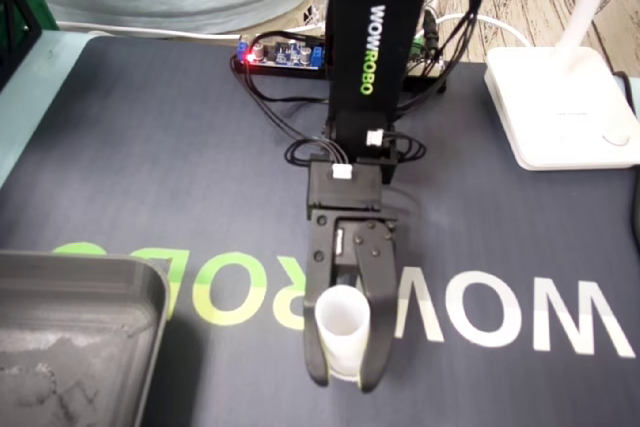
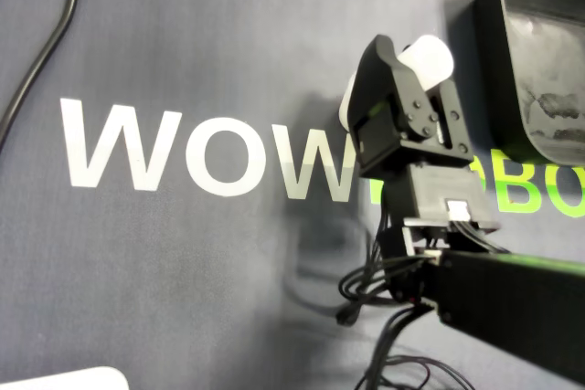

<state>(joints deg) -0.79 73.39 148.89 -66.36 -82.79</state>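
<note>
In my fixed view I see the small white plastic cup [image 1: 343, 332] between the jaws of the black gripper [image 1: 343, 379], near the front edge of the dark fabric mat [image 1: 150, 167]. The grey plastic tray [image 1: 100, 277] lies at the front-left corner (well apart from the cup). The white lamp base [image 1: 560, 107] lies at the back-right corner.

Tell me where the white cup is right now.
In the fixed view, the white cup sits low at centre, clasped in the gripper, over the WOWROBO lettering and right of the grey tray.
</note>
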